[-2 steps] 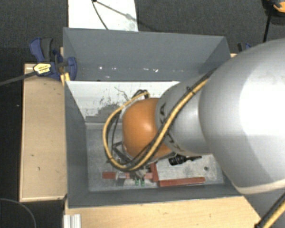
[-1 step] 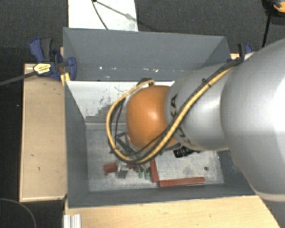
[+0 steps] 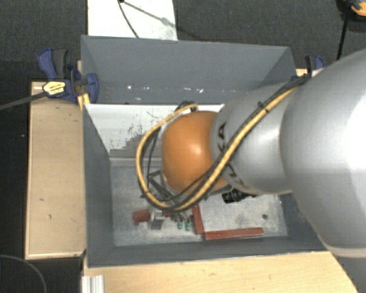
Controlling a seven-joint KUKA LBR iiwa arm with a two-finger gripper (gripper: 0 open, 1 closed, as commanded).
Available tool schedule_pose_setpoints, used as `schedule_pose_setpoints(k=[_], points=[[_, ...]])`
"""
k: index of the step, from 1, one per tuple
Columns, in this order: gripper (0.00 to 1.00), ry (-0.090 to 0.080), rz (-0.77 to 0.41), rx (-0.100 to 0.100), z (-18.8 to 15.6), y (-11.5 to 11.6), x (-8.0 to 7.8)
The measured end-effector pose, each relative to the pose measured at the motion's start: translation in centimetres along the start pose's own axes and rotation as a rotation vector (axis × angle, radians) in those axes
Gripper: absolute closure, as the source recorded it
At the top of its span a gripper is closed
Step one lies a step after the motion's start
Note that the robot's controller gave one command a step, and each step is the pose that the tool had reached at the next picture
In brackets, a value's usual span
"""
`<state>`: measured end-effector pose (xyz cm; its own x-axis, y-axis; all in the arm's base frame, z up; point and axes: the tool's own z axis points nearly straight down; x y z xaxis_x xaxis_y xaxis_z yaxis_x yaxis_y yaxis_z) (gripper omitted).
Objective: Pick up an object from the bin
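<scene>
**Bin contents, left to right**

1. Bin (image 3: 100,182): grey metal, sloped walls, speckled floor. The few contents all lay along the near edge of the floor.
2. Small red-brown block (image 3: 141,216): leftmost item, near-left of floor, lying flat. Short and squarish, long axis approx. left–right across the view. Judged light, stiff, prob. wood or plastic, not fragile. Best hold: top-down across its short width.
3. Grey scrap (image 3: 155,223): just right of the block; touching or merely beside it, could not tell. Shape and axis unclear, as it was partly hidden by wrist hardware. Prob. very light and awkward to pinch.
4. Gripper (image 3: 160,207): sat low in the bin, over the block and grey scrap, below the orange cover (image 3: 186,151) w/ cables (image 3: 139,170) looped round it. Open or closed: cannot tell. Whether it held anything: cannot tell.
5. Green bit (image 3: 183,224): small, right of the gripper, beside the bar's short leg. Too small to ID.
6. Red-brown angle bar (image 3: 232,233): L-shaped and flat. The short leg ran away from the near wall; the long leg lay left–right along it, free end pointing to the view's right. Judged stiff, light to moderate in weight, low-lying. Best hold: across the narrow width, mid-leg; an end grip would prob. let it swing.

Likeliest pick, judged by nearness to the gripper: the block or the scrap.
</scene>
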<state>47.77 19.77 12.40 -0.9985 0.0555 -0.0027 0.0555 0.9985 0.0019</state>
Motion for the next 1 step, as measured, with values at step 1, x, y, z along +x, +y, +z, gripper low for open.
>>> schedule_pose_setpoints(k=[1], points=[[1.00, 0.003, 0.002, 0.001, 0.60, -0.04, 0.08]])
